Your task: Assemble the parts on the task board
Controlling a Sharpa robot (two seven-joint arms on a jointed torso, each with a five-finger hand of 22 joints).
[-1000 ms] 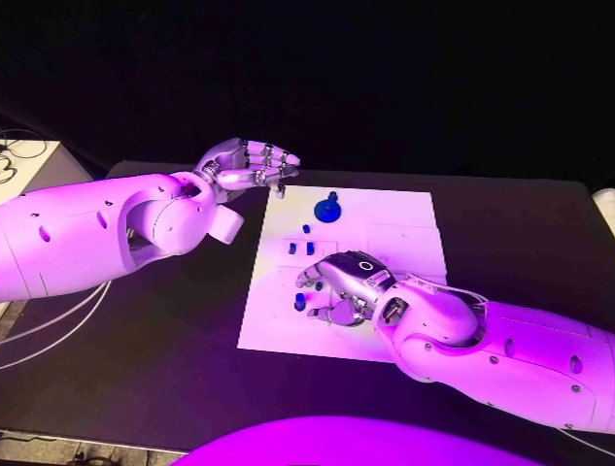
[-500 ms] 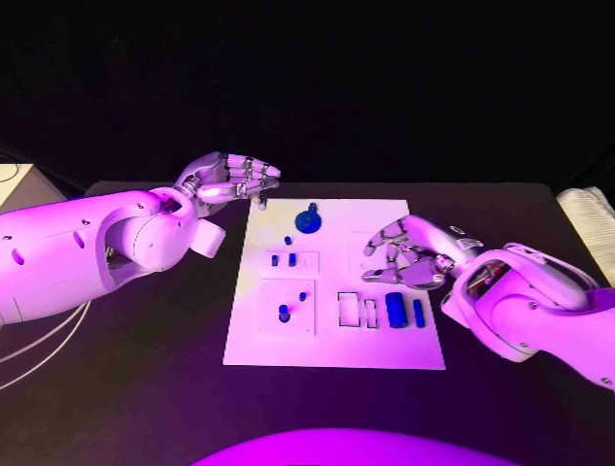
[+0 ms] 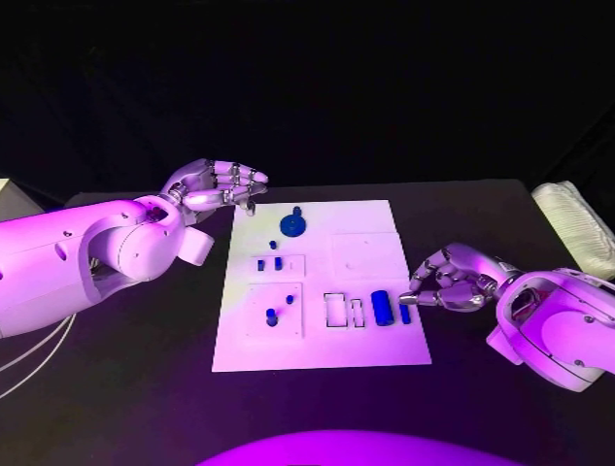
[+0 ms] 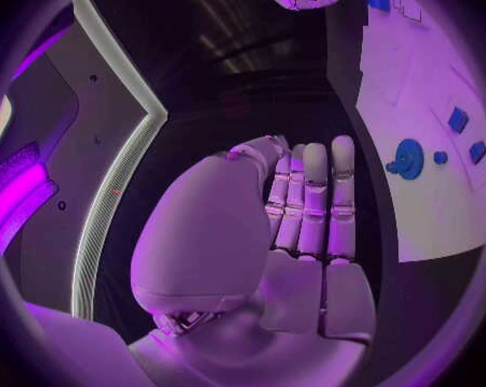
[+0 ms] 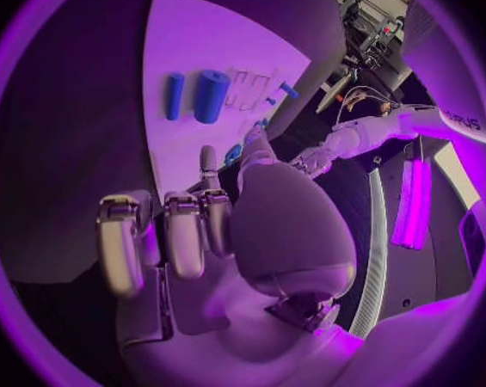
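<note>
Right robot hand (image 3: 455, 282) withdrawn off task board (image 3: 322, 345)

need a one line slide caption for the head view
Both hands hover off the white task board, left hand curled beyond its far corner, right hand curled beside the blue parts, holding nothing.

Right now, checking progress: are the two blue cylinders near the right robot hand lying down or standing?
Lying down: both blue cylinders lie lengthwise, side by side, on the task board.
</note>
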